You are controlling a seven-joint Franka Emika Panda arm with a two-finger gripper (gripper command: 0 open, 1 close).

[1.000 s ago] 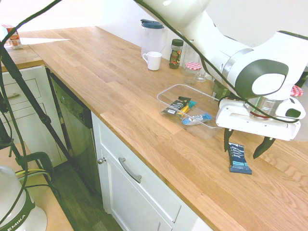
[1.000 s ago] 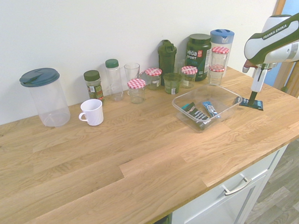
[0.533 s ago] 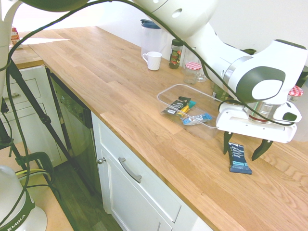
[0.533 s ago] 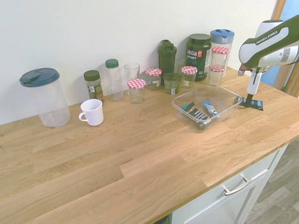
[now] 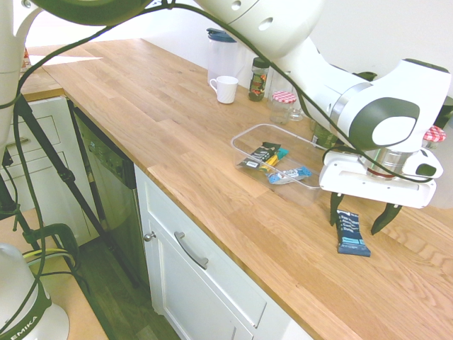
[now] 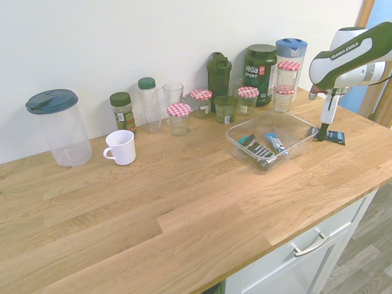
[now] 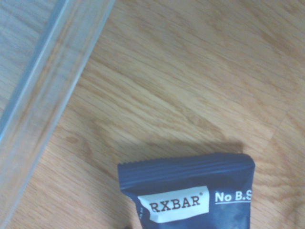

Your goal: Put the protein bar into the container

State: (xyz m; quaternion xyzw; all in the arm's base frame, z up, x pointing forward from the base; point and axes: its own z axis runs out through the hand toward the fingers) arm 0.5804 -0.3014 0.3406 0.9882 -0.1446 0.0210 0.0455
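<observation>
In the first exterior view, I see the gripper (image 5: 359, 218) with its fingers spread wide, above the table (image 5: 205, 191). The protein bar (image 5: 350, 233) lies on the table between and below them; I cannot tell if a finger touches it. Its wrapper is dark navy, with white print and a light blue end.

In the second exterior view, the gripper hides part of the bar — I see only a dark piece, near the container (image 6: 271, 142).

In the wrist view, the bar is cut off by the picture's edge: a crimped end, a white "RXBAR" label, and "No B.S" — also cut.
</observation>
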